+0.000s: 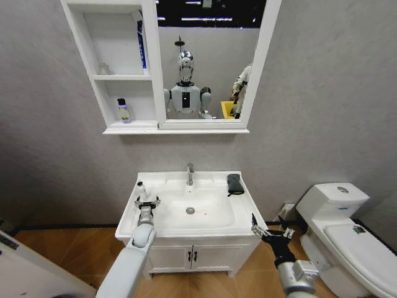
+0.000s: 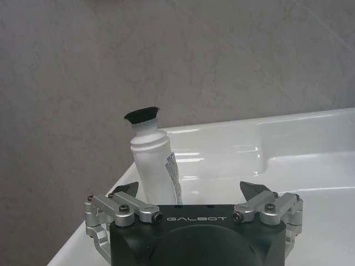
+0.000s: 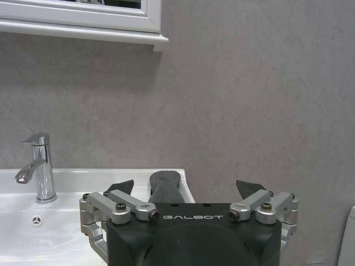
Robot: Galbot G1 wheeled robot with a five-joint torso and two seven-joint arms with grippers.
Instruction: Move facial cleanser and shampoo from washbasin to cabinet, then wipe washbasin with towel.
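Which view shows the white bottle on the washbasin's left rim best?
The left wrist view: the white bottle stands close and upright, black cap on top, just ahead of the open left gripper. The head view shows the bottle small on the washbasin rim, behind that gripper. The right wrist view looks toward the tap instead.

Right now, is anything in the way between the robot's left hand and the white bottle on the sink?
No, nothing visible is in the way. The left gripper is open, low over the sink near its left rim, and the white bottle stands upright just beyond its fingertips, with only bare sink between them.
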